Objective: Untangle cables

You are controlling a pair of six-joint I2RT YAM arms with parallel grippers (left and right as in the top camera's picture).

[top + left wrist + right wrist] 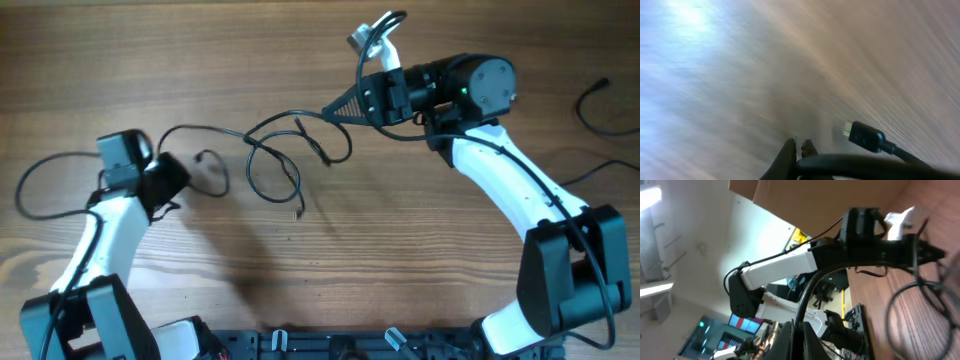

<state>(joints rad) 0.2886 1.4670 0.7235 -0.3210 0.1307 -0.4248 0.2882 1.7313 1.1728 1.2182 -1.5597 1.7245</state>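
The cables lie as thin black looping strands on the wooden table, between my two grippers. One strand runs left toward my left gripper, which is shut on a cable low over the table. In the left wrist view the shut fingers have a black cable crossing them, with a black plug end just beyond. My right gripper is shut on a cable at the upper right of the loops. In the right wrist view that cable rises from between the fingers.
A white plug is up in the air beside the right gripper. A separate black cord lies at the far right. A wide black loop lies left of the left arm. A dark frame lines the near edge.
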